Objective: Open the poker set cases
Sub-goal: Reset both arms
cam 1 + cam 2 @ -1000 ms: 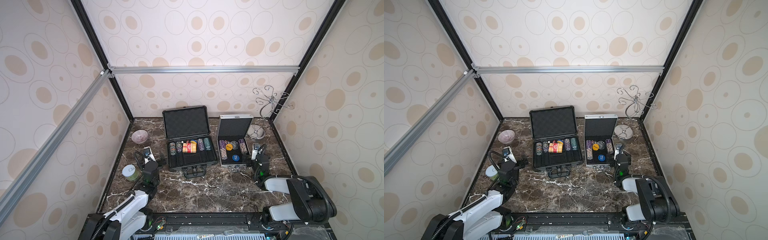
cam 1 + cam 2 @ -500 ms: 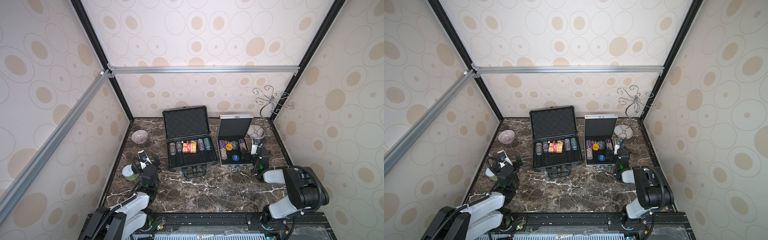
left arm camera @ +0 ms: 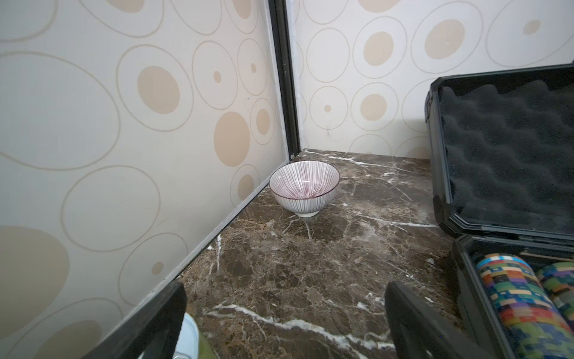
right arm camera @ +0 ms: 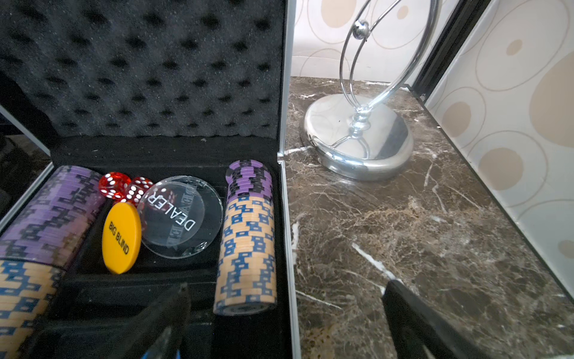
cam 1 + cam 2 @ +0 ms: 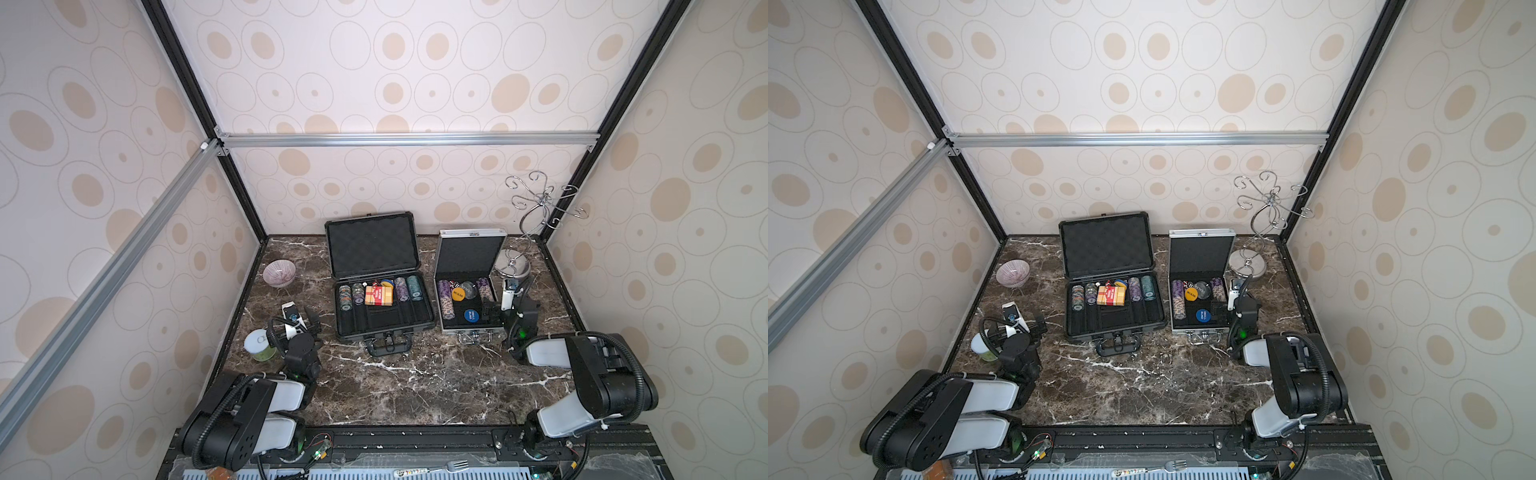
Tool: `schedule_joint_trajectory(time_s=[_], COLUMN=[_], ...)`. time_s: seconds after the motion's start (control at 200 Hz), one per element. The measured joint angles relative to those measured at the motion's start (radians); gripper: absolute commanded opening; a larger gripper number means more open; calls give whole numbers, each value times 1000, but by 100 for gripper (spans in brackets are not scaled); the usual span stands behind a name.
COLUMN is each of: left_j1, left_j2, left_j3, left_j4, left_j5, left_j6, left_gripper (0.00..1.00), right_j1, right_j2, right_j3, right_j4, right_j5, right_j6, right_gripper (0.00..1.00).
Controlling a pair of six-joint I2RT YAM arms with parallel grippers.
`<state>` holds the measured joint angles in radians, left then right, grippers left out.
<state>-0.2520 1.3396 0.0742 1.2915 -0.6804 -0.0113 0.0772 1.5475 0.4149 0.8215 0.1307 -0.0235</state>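
Well, my left gripper [image 3: 284,290] and right gripper [image 4: 287,287] gape wide, empty; dark grey case [image 5: 372,245] at twelve o'clock, silver case [image 5: 469,253] at one (both open).

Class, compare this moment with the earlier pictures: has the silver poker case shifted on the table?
No. The silver poker case keeps its place close beside the chrome stand, with its lid up as before.

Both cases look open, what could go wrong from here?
The right gripper straddles the silver case's side wall, one finger inside beside a chip stack; a sideways pull could drag the case or spill chips. The chrome stand is close beside it; a swing might tip it.
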Motion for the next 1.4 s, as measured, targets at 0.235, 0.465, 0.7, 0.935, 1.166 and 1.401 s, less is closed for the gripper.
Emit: schedule_joint_trajectory(time_s=[0.235,0.465,0.7,0.935,1.166,1.401], left_j1=[21,55,113,146,178,179], left_j2=[46,118,251,253,254,254], left_j3=[32,46,18,102,116,116], left_j4=[49,116,260,181,122,111], left_j5=[146,225,324,381,385,387], left_j6=[34,50,51,33,-3,-16], left_gripper=[100,100,100,100,100,100], right_j1=[0,0,0,0,0,0], right_j2=[0,0,0,0,0,0], right_j3=[0,0,0,0,0,0], right_j4=[-1,-6,-8,-10,-10,-10], right_j5=[0,0,0,0,0,0], right_j6=[0,0,0,0,0,0], right_gripper=[100,100,100,100,100,100])
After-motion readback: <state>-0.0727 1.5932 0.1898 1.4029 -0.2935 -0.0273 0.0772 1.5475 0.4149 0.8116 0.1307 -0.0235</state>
